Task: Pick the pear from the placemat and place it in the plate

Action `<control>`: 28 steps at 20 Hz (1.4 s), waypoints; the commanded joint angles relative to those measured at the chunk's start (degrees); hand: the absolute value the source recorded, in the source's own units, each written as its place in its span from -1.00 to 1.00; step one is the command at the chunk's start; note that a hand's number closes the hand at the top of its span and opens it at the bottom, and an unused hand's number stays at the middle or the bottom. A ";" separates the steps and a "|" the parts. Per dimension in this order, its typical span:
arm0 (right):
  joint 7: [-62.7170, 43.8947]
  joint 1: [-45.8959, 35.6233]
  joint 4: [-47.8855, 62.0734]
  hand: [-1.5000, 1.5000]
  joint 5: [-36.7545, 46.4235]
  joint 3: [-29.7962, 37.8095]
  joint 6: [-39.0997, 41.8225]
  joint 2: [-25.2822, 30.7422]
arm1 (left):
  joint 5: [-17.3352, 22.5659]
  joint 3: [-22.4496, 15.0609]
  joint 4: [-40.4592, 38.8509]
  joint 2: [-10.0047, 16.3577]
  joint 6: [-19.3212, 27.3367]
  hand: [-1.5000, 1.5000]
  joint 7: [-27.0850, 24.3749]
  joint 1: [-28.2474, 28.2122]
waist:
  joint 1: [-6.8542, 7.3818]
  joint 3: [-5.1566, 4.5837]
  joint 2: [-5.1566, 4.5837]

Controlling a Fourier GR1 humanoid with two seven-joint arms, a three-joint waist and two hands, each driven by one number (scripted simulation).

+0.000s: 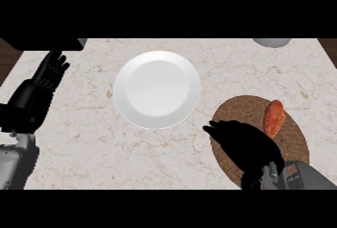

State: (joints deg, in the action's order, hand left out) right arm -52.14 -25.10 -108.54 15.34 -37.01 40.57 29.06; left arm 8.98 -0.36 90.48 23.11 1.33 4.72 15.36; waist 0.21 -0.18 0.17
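Pear (273, 116) lies on its side on the round brown placemat (232, 111), near the mat's far right part, long axis roughly away from the robot. Head view, only view available: right hand (247, 144) hovers over the placemat just left of the pear, its dark bulk covering the pear's near end; contact cannot be confirmed, and whether this hand is released or closing cannot be read from the black mass. Most of the pear shows uncovered, so judged not yet grasped. White plate (157, 57) sits on the marble counter (85, 147), well apart to the left, nothing in it. Left hand (51, 71) rests at the upper left edge, fingers straight, released, holding nothing. Risks, as judgement: the hand sits beside the fruit, not over it, so closing from here may push the pear sideways and roll it off the mat. A tapered fruit caught near one end may pivot during the carry. A high release may let it roll past the shallow plate rim.
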 commanded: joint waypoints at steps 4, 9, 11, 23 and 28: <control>-8.30 -1.19 3.11 -1.00 4.09 -2.55 3.93 -2.78 | -1.28 -0.21 1.20 -1.17 0.83 0.00 3.13 3.00 | -0.16 0.16 -0.08; -8.08 -2.55 6.37 -1.00 4.95 -0.62 8.45 0.96 | -1.86 -1.05 3.19 -2.59 0.53 0.00 0.86 -1.92 | 0.16 0.12 0.00; -5.21 -1.73 10.19 -1.00 8.18 -2.59 6.63 0.32 | 0.06 1.91 1.15 -0.46 -2.08 0.00 -0.71 -1.82 | 0.36 0.14 -0.18; 2.56 6.22 15.38 -1.00 18.28 -0.81 6.16 -2.06 | -3.11 1.20 4.06 -4.08 -1.44 0.00 2.65 -1.54 | -0.04 0.19 -0.16; 8.53 8.18 18.68 -1.00 23.58 1.01 5.54 -0.35 | -4.26 1.65 4.69 -4.70 -2.81 0.00 1.75 -2.37 | -0.04 0.20 -0.15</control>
State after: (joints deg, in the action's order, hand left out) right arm -45.72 -19.07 -92.79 34.98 -36.02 47.88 28.97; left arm 5.44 1.62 92.42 19.02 -0.82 5.79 14.44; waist 0.07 0.00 0.01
